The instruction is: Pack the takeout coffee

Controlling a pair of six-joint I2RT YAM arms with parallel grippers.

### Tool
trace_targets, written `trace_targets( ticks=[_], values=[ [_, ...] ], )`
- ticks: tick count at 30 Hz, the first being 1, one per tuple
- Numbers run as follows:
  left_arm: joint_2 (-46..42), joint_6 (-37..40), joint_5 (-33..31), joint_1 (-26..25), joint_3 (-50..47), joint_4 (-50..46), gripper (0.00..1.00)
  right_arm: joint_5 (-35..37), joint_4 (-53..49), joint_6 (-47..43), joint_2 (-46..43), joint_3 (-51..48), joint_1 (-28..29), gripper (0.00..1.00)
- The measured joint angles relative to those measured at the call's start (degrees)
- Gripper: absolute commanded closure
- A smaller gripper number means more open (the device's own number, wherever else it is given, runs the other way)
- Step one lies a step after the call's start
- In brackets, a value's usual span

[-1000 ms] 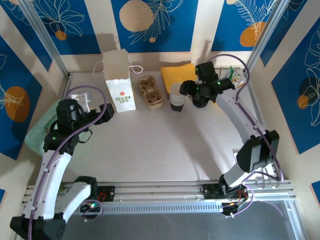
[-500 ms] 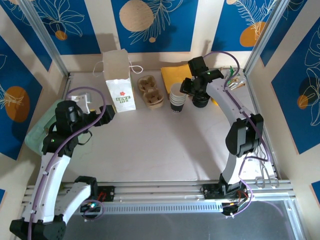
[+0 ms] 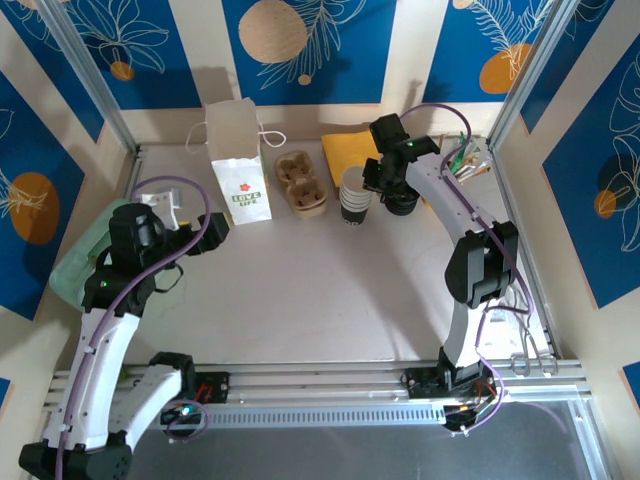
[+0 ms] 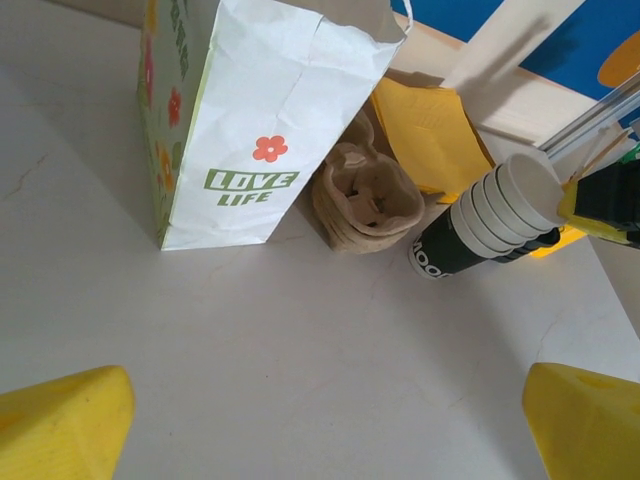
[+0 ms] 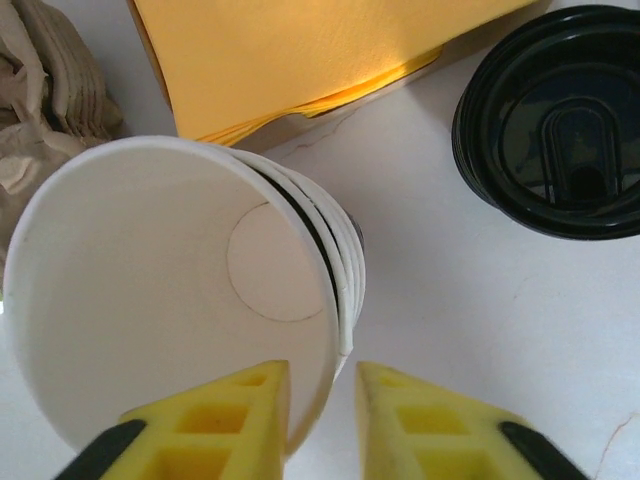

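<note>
You had the paper bag (image 3: 238,165) standing back left on the table (image 3: 300,290), with the cup carrier (image 3: 301,182) just right of it and the stack of cups (image 3: 354,195) next along. The napkins (image 3: 352,150) lay behind the cups, and the lids (image 3: 402,203) sat close on their right. Your right gripper (image 5: 322,372) straddled the top cup's rim, one finger inside, one outside.

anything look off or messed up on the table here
The brown cup carrier looks intact beside the white bag. The top cup of the nested stack is empty and unlidded, with the right end effector straddling its rim; the black lid lies apart on the table. Nothing is spilled.
</note>
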Motion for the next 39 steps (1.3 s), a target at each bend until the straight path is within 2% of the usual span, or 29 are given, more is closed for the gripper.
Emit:
trace_targets(
  ticks=[8, 15, 30, 39],
  values=[
    [0.0, 0.1, -0.6, 0.0, 0.0, -0.8, 0.01, 0.0, 0.0, -0.2, 0.4, 1.0, 0.0, 0.91],
    [0.0, 0.2, -0.6, 0.0, 0.1, -0.9, 0.01, 0.0, -0.7, -0.4, 0.4, 2.1, 0.2, 0.98],
    [0.1, 0.2, -1.0, 0.0, 2.0, -1.7, 0.01, 0.4, -4.5, -1.4, -0.2, 8.5, 0.3, 1.0],
    [0.4, 0.1, -1.9, 0.0, 2.4, -1.8, 0.01, 0.6, -6.1, -3.6, -10.1, 11.8, 2.2, 1.0]
  ],
)
